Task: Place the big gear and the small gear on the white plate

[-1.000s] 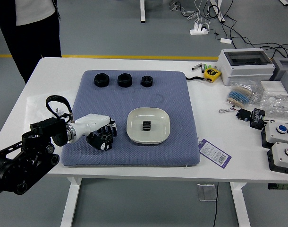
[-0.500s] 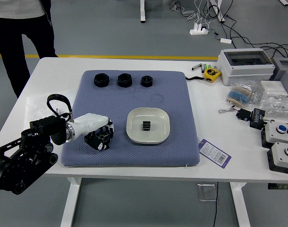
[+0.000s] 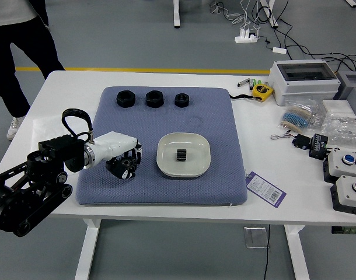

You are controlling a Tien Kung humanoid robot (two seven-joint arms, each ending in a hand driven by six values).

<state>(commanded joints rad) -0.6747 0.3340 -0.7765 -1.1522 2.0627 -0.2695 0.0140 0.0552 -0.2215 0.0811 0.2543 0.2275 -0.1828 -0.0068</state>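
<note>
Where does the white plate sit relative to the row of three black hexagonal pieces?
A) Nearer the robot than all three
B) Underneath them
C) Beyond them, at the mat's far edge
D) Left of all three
A: the white plate lies on the mat, closer to the table's near edge than the three black pieces.

- The single head view looks from high on the robot's side, facing forward and down.
- It stands far enough back to take in the white rectangular worktop's (image 3: 306,195) near and far edges, plus smooth grey floor (image 3: 131,41) beyond.
</note>
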